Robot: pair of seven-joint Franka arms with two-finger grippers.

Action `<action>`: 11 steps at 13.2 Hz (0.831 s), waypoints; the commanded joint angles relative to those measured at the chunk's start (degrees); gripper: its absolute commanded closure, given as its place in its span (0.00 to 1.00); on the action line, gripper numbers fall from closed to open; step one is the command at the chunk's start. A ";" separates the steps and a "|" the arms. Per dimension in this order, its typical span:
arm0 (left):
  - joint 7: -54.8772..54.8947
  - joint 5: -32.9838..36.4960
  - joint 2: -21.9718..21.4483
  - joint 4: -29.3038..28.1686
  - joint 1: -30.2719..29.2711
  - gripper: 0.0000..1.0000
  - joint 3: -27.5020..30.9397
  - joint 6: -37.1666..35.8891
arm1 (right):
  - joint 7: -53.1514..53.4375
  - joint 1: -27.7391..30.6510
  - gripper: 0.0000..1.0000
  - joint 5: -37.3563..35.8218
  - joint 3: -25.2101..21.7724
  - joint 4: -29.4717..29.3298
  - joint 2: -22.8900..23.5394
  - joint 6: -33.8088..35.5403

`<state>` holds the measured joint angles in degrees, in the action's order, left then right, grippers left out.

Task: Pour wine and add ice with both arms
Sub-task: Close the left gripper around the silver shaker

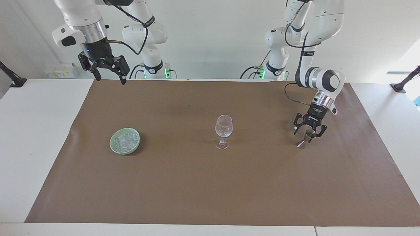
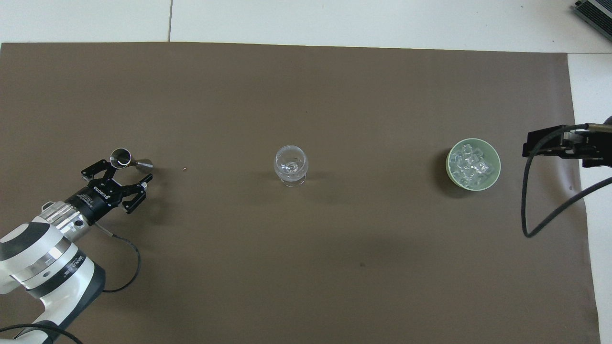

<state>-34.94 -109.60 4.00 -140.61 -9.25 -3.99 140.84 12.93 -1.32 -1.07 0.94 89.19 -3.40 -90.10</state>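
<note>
Clear ice cubes (image 1: 125,140) fill a pale green bowl (image 1: 111,143) toward the right arm's end of the table; the ice (image 2: 472,162) and bowl (image 2: 448,165) also show in the overhead view. An empty stemmed wine glass (image 1: 223,129) (image 2: 290,165) stands mid-table. A small metal jigger (image 1: 306,137) (image 2: 121,156) stands toward the left arm's end. My left gripper (image 1: 309,132) (image 2: 117,175) is open, low, with a finger on either side of the jigger's upper cup. My right gripper (image 1: 111,79) (image 2: 526,145) is open and empty, waiting high over the table's edge, beside the bowl.
A brown mat (image 1: 197,183) covers most of the white table. A black cable (image 2: 530,210) hangs from the right wrist over the mat's edge. A tiny speck (image 2: 184,168) lies between the jigger and the glass.
</note>
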 commanded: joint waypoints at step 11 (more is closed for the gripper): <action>1.10 -3.95 1.71 1.83 0.81 0.41 0.48 1.81 | -1.24 0.26 0.00 0.89 0.12 -0.07 -0.29 0.72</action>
<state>-34.88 -111.96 4.72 -139.84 -9.25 -3.95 141.39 12.93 -1.32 -1.07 0.94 89.19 -3.40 -90.10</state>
